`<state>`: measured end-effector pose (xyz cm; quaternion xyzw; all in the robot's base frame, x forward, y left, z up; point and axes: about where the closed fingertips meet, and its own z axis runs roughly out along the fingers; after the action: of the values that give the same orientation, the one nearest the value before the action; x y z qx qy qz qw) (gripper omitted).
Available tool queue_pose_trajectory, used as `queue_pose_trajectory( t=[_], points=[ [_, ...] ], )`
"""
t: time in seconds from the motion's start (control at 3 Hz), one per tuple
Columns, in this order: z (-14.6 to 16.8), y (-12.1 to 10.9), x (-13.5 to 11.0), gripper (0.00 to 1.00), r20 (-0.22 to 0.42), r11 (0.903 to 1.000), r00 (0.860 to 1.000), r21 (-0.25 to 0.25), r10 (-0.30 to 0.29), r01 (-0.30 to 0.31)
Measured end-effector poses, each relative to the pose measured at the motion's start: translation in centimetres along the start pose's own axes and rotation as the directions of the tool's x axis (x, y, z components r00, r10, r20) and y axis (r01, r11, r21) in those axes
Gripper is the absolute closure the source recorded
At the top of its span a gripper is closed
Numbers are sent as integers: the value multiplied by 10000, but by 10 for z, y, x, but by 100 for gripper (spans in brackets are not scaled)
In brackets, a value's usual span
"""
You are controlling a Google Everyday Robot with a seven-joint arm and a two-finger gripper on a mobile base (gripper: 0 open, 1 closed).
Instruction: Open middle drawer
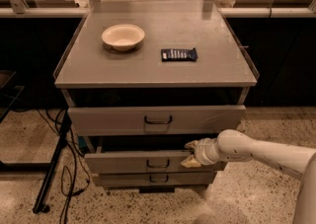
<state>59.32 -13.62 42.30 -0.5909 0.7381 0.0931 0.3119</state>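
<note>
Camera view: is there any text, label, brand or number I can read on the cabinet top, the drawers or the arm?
Packet: pale marks on the dark wrapper, too blurred to read.
Bowl: no text.
Drawer fronts, including the middle drawer: no labels or numbers.
Arm: no markings seen on the end effector, which sits at the middle drawer's right end.

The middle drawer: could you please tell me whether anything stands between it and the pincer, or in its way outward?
Nothing visible does. The pincer is at the front of the middle drawer, right of its handle; the cables on the floor lie left of the cabinet, off its path.
</note>
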Motion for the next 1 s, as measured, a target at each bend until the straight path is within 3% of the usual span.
queue_pose_trajectory(
  t=[0.33, 0.67, 1.0],
  points=[
    [-2, 4, 1, 22, 17, 10000, 10000, -13, -20, 20],
    [-17, 30, 8, 45, 121, 9999, 9998, -89, -140, 141],
    [-40, 73, 19, 68, 430, 9994, 9990, -337, -88, 102]
  ],
)
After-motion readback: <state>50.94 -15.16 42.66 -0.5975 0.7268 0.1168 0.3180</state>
